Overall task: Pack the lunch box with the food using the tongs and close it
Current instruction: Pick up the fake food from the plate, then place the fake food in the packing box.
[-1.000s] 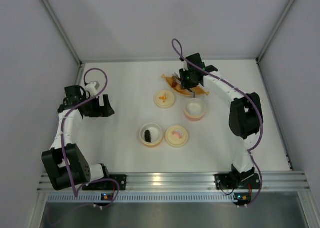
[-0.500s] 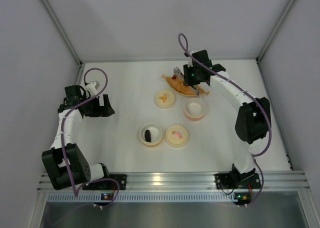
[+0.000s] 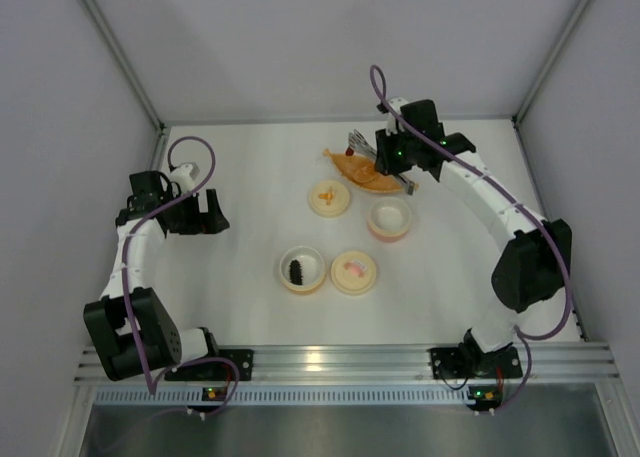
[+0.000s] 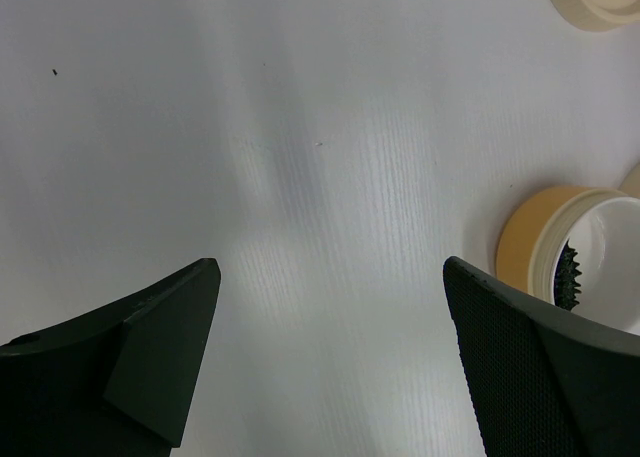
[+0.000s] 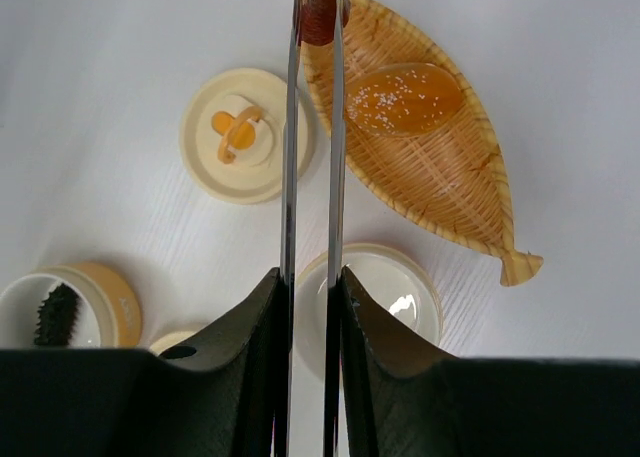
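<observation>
Right gripper (image 5: 310,282) squeezes the tongs (image 5: 289,137) on a dark red piece (image 5: 320,17) — left gripper (image 4: 330,272) gapes wide, holding nothing
The piece looks light, smooth, likely slippery; thin tips should pinch its middle

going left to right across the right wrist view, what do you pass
round cream bowl holding the black ridged food piece -> round cream lid with an orange motif -> slender grey metal tongs -> long orange woven boat-shaped dish
</observation>
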Controlling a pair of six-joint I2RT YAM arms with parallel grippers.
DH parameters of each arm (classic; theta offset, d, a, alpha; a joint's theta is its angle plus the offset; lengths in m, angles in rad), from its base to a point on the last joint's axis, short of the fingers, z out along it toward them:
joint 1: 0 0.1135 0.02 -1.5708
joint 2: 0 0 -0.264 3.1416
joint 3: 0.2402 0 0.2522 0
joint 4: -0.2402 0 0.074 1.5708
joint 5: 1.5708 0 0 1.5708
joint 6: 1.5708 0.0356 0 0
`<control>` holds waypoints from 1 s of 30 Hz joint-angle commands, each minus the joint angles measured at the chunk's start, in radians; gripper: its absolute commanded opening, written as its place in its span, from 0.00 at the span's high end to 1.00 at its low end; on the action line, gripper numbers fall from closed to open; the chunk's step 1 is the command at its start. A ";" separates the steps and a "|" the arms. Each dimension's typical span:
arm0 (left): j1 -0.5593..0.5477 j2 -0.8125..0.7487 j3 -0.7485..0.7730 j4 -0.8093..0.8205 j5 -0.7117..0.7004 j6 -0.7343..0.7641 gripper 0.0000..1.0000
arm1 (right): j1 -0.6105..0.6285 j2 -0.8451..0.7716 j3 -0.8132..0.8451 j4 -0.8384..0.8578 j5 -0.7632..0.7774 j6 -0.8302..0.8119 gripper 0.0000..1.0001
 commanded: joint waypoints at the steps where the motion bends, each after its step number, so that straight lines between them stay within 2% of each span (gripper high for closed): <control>1: 0.008 -0.017 0.014 0.013 0.027 -0.004 0.02 | -0.013 -0.123 -0.010 -0.014 -0.076 -0.057 1.00; 7: 0.007 -0.022 0.019 0.004 0.026 -0.005 0.02 | -0.005 -0.231 -0.064 -0.087 -0.200 -0.111 1.00; 15: 0.008 -0.020 0.014 0.003 0.034 -0.022 0.02 | 0.096 -0.307 -0.116 -0.213 -0.309 -0.192 1.00; 22: 0.007 -0.022 0.021 0.001 0.020 -0.016 0.02 | 0.199 -0.328 -0.139 -0.345 -0.341 -0.261 1.00; 30: 0.007 -0.023 0.008 0.000 0.020 -0.016 0.02 | 0.279 -0.353 -0.214 -0.374 -0.352 -0.292 1.00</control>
